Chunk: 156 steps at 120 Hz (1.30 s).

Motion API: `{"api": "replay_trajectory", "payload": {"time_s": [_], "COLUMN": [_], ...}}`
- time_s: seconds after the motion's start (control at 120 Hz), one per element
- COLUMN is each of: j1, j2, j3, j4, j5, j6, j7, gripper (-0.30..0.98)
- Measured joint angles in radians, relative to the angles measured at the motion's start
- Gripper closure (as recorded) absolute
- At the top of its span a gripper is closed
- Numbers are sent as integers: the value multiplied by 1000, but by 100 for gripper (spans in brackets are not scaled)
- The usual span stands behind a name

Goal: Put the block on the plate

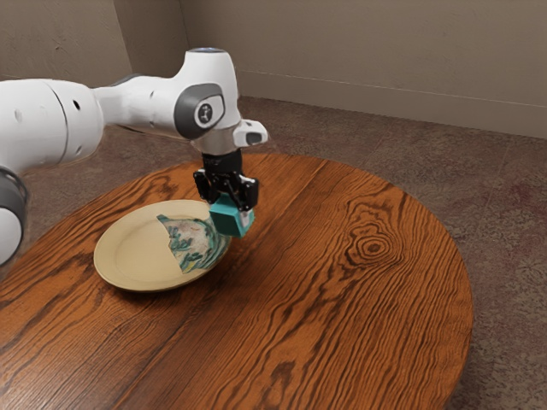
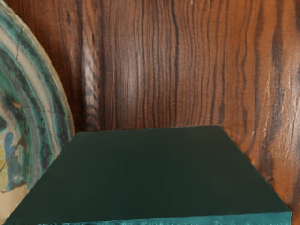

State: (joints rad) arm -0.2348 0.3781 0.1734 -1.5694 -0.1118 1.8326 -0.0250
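While the one white arm [image 1: 145, 101] reaches in from the exterior view's left, its single black gripper [image 1: 229, 200] points down with its two fingers [image 1: 249, 195] closed on one teal block [image 1: 229, 216], one finger to either side of it. The block is the only one in the scene, and it sits a little tilted in the exterior view, in front of the right part of the one plate's rim. In the wrist view a broad, dark face of the block shows, with a strip of brighter teal along one edge; it covers a small part of the plate's edge there, and wood grain lies around much of the rest. How high the block is above the plate or the wood, I cannot tell exactly. The one round plate [image 1: 135, 249] lies flat toward the exterior view's left, its left part plain cream and its right part carrying one patterned area in green, teal and off-white. Crack-like dark lines run through that pattern in the wrist view. Under the plate is one round wooden table [image 1: 380, 316], striped with dark grain, and one large ringed knot [image 1: 373, 248] marks its right half. A mottled brownish floor [image 1: 508, 213] spreads past the table at the far side and the right, and a plain wall [image 1: 367, 51] stands at the far side.
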Motion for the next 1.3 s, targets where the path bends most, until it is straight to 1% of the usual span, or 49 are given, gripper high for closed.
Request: {"api": "replay_trajectory", "payload": {"time_s": [0.225,0.467,0.575,0.867,1.125,1.3], "j1": [2,22,59,113,185,197], "j2": [-31,-13,28,153,232,245], "j3": [138,196,200,188,116,107], "j4": [35,43,40,65,93,99], "j5": [66,89,82,45,29,25], "j6": [-63,-77,-64,-20,8,17], "j7": [5,15,22,44,61,70], "gripper": [29,30,29,30,30,27]}}
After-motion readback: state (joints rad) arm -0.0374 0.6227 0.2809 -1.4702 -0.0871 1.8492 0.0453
